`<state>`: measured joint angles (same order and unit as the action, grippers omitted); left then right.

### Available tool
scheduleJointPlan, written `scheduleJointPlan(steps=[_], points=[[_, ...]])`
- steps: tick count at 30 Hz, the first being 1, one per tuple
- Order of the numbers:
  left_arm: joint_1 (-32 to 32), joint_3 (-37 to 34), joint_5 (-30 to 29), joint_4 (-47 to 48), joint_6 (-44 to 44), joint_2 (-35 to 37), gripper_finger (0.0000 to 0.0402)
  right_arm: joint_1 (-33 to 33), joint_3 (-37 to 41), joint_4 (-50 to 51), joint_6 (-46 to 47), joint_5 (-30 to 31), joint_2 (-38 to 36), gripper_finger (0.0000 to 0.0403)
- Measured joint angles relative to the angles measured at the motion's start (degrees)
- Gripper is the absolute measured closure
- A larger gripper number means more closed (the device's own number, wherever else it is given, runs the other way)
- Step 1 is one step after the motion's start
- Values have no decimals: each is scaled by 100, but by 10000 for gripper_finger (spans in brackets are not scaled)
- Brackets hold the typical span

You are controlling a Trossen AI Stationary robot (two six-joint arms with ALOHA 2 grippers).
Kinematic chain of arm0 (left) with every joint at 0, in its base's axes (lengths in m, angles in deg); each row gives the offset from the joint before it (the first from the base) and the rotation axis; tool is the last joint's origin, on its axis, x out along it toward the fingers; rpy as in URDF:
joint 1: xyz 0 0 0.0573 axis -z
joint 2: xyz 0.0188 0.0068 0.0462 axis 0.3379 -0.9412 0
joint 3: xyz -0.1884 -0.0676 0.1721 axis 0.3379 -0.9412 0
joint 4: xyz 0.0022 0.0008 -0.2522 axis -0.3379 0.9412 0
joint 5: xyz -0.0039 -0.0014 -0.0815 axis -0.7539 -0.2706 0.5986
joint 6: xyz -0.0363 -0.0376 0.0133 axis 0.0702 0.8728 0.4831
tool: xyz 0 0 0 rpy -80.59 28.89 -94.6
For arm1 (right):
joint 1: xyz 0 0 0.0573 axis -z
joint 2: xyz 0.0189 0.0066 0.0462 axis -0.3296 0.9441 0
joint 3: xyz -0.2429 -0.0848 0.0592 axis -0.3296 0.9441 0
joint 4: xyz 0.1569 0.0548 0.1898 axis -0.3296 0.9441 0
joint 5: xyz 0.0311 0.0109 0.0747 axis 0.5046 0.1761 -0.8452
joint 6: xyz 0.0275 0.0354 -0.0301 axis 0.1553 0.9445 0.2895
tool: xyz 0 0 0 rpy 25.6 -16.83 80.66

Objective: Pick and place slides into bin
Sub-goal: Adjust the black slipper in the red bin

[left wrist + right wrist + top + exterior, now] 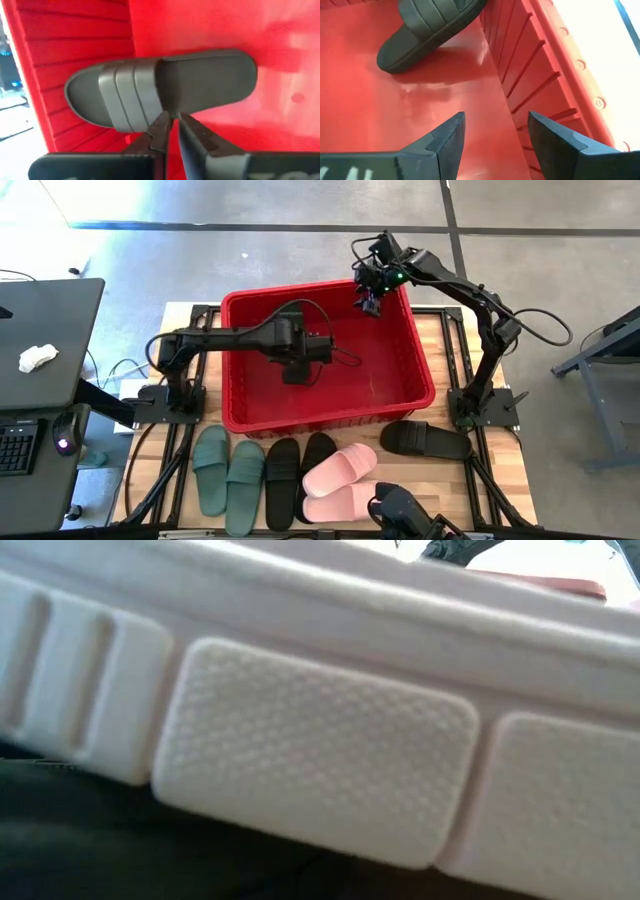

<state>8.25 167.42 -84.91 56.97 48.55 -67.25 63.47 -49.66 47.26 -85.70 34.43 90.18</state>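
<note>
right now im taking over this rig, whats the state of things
Left gripper: inside the red bin, fingers nearly shut at the edge of a black slide that is held tilted above the bin floor; it's not released yet.
Right gripper: open, empty, over the bin's far right corner.
In progress: one black slide in the bin.
Left: seven on the table in front of the bin: green pair, black pair, pink pair, one black slide at right.
</note>
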Motion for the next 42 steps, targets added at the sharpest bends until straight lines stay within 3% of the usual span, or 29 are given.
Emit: scheduleJointPlan(steps=[7, 12, 19, 30, 42], points=[[-268, -1284, 314, -722, 276, 298, 274, 0, 0, 39, -163, -16, 0, 197], [-370, -1798, 361, -1477, 126, 333, 204, 0, 0, 17, -285, -15, 0, 197], [-349, -1884, -799, -1609, 147, 333, 144, -2, 0, -143, -285, -17, 0, 197], [-351, -1890, -820, -1730, -35, 118, 106, -2, 0, -275, -287, -32, 0, 197], [-395, -1874, -1885, -2013, -26, -204, 110, -2, 0, -386, -283, -35, 0, 197]])
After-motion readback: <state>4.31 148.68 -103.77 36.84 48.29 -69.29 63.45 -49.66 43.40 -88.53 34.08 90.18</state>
